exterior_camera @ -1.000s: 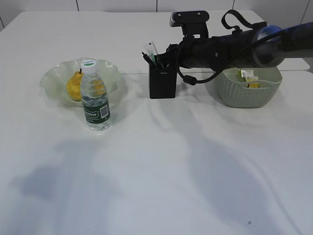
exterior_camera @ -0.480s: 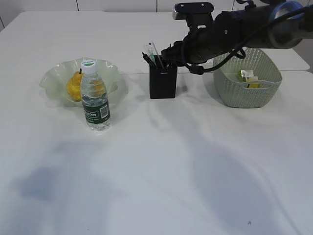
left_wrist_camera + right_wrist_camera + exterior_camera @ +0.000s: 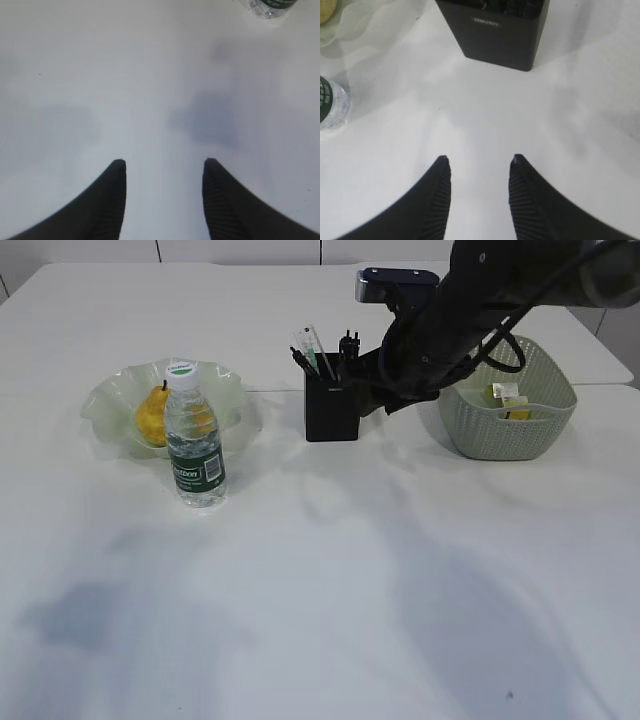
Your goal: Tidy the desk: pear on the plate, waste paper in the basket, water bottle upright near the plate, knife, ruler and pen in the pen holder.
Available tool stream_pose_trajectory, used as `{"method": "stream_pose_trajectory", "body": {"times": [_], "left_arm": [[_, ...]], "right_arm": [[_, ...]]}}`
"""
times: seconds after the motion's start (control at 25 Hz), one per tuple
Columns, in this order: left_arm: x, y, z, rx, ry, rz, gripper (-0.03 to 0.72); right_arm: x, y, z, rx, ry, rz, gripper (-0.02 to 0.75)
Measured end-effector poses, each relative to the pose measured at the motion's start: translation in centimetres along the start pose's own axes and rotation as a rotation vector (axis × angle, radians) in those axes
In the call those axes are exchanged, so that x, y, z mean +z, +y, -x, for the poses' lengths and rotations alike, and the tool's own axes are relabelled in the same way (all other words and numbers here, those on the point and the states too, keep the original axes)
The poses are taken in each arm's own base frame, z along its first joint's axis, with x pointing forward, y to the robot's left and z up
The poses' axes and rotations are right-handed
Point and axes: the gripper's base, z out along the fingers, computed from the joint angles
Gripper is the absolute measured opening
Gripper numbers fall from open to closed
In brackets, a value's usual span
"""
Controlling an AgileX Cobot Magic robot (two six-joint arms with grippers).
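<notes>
Your right claw (image 3: 479, 162) hangs released and empty above the bench (image 3: 330, 570), just in front of the black pen holder (image 3: 332, 405), which stands upright with tools poking out of its top. Your left claw (image 3: 164, 165) is released too, over bare bench. The pear (image 3: 152, 416) lies on the plate (image 3: 105, 400), the water bottle (image 3: 194, 440) stands upright just beside it, and paper scraps (image 3: 508, 398) sit in the basket (image 3: 505, 435).

light: bright, even | shadows: soft grey patches on table (image 3: 300, 620) | wrist views: slightly blurred
</notes>
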Motion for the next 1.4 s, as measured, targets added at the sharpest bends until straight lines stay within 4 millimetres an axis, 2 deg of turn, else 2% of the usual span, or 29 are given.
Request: {"method": "stream_pose_trajectory", "body": {"times": [0.2,0.32,0.52,0.68,0.8,1.16,1.4], "left_arm": [[0.0,0.0,0.0,0.000,0.002,0.000,0.348],[0.0,0.0,0.0,0.000,0.002,0.000,0.348],[0.0,0.0,-0.2,0.000,0.016,0.000,0.348],[0.0,0.0,-0.2,0.000,0.020,0.000,0.348],[0.0,0.0,-0.2,0.000,0.020,0.000,0.348],[0.0,0.0,-0.2,0.000,0.020,0.000,0.348],[0.0,0.1,-0.2,0.008,0.017,0.010,0.351]], "right_arm": [[-0.7,-0.1,-0.2,0.045,0.040,0.006,0.293],[-1.0,-1.5,-0.5,0.103,0.079,-0.007,0.293],[-2.1,-6.6,-1.1,0.231,0.144,-0.046,0.293],[-4.7,-11.0,-1.2,0.329,0.124,-0.087,0.293],[-6.9,-13.1,-1.3,0.381,0.093,-0.107,0.293],[-10.2,-12.7,-1.1,0.377,0.079,-0.130,0.293],[-14.8,-11.3,-1.6,0.349,0.038,-0.148,0.293]]}}
